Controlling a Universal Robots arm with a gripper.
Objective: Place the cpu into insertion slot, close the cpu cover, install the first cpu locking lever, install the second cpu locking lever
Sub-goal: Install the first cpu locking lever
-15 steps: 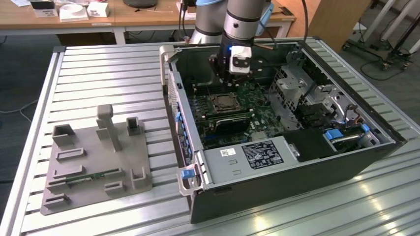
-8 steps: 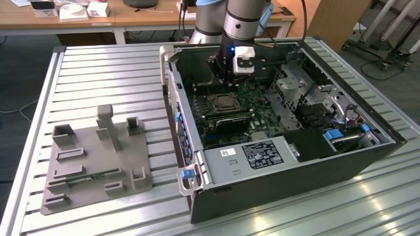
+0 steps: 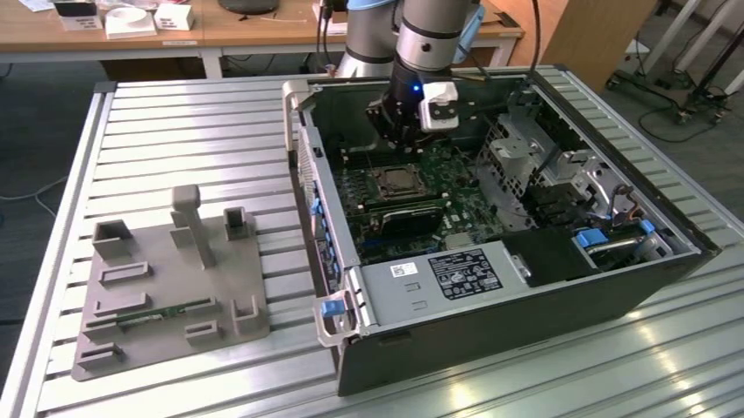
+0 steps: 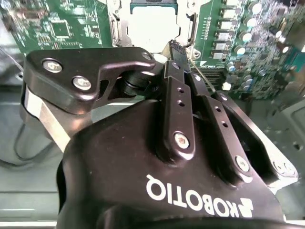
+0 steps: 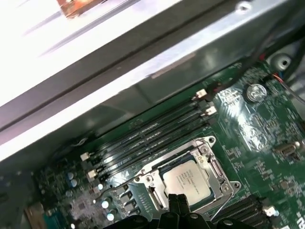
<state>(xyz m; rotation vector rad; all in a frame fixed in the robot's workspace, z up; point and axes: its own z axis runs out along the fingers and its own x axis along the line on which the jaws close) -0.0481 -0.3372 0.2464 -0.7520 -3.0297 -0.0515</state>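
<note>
The cpu lies flat in the insertion slot on the green board, its silvery top showing through the window of the cpu cover, which lies down over it. My gripper is shut, its tips together just at the socket's edge and nothing seen between them. In the second wrist view the cpu is a bright square, with the gripper just short of the cover. A thin lever rod runs along the socket beside the tips. In the exterior view the gripper hangs over the socket.
The open computer case lies on a slatted metal table, its walls close around the arm. Long memory slots run beside the socket. A grey fixture plate with upright holders sits at the exterior view's left. A wooden desk stands behind.
</note>
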